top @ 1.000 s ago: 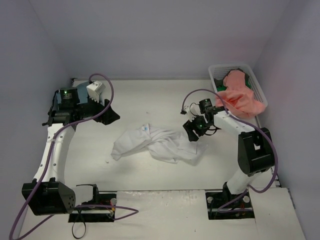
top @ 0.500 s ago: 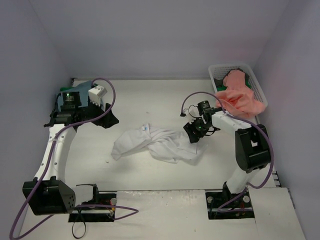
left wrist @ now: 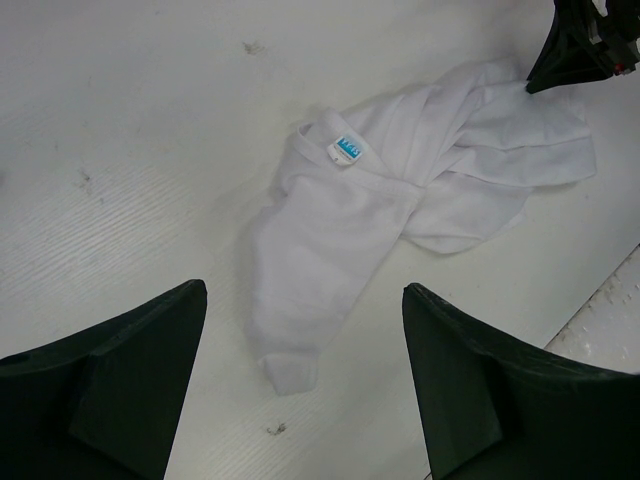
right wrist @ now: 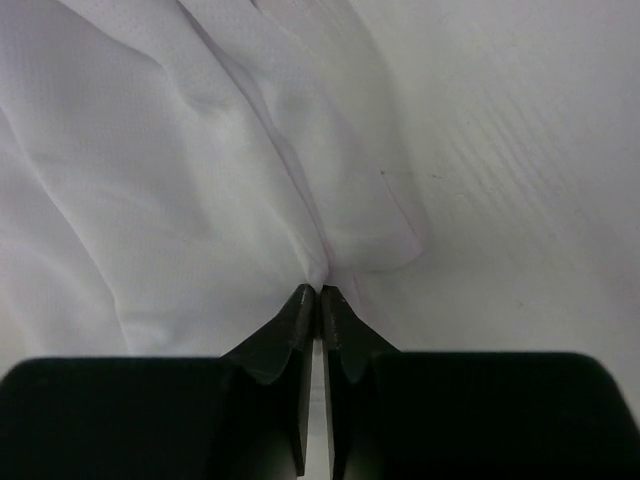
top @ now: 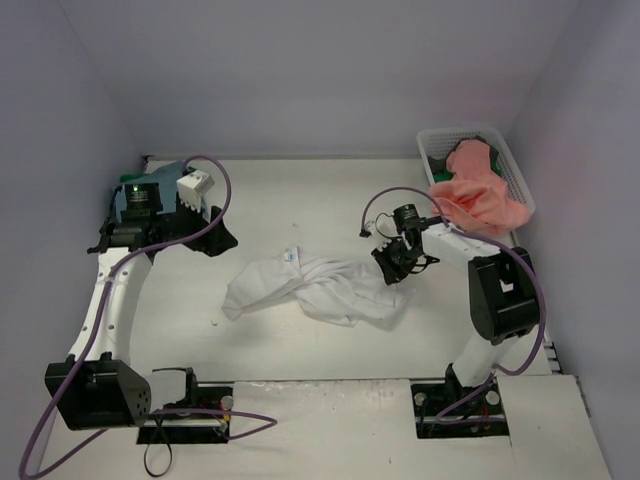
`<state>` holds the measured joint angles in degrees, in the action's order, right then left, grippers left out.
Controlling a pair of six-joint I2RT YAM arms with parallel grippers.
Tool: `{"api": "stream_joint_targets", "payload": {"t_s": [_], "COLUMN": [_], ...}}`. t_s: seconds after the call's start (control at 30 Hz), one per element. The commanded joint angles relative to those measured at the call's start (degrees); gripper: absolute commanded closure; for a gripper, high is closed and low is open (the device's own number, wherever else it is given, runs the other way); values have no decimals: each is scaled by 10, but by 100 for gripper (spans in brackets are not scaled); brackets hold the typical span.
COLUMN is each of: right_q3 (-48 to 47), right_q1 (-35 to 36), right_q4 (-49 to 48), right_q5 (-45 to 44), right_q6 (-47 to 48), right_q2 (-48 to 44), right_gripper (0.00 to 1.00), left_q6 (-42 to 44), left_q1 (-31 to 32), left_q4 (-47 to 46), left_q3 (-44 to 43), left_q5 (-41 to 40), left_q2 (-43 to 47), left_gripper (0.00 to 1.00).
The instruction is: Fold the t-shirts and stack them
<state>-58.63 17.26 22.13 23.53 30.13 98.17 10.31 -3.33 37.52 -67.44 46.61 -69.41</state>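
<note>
A crumpled white t-shirt (top: 318, 290) lies mid-table, its neck label facing up (left wrist: 345, 148). My right gripper (top: 392, 272) is down at the shirt's right edge. In the right wrist view its jaws (right wrist: 320, 292) are shut on a pinched fold of the white cloth (right wrist: 200, 170). My left gripper (top: 214, 236) hovers at the back left, apart from the shirt, its fingers (left wrist: 130, 380) spread open with nothing between them. A salmon pink t-shirt (top: 482, 197) drapes over the basket's near rim, with a bit of green t-shirt (top: 440, 178) beside it.
A white mesh basket (top: 516, 172) stands at the back right corner. A patch of teal cloth (top: 165, 169) shows behind the left wrist. Walls close in the table at the back and both sides. Both arm bases sit at the near edge.
My right gripper has closed from open onto the shirt's right edge. The left arm shifted a little at first, then held still.
</note>
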Motion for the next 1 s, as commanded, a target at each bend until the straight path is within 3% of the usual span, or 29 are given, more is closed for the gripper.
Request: {"api": "stream_joint_targets", "payload": {"t_s": [0.0,0.2,0.4,0.63,0.87,0.97], "right_q3": [-5,-60,-205,-327,-319,-294], "right_q1": [5,4,2,-10,-10,-9], "right_q4": [9,9,17,15,17,16], "right_q5": [-15,-66,-123,-113,-125,-126], "right_q6": [3,-10,-14,-26,-17,-17], "right_q2": [-3,-24,-56,-77,-97,-101], "right_gripper": [97,100,100,100,100,100], "left_q6": [11,9,5,14,16,30], "left_q1": [1,1,1,2,27,92], "left_q4": [-12,-19,-18,7,25,33], "left_q3": [-30,-25,-26,-32,-28,-33], "left_q5": [9,11,19,45,115,115], "left_q2": [13,8,-11,-42,-118,-151], "left_gripper": [27,27,27,27,27,26]}}
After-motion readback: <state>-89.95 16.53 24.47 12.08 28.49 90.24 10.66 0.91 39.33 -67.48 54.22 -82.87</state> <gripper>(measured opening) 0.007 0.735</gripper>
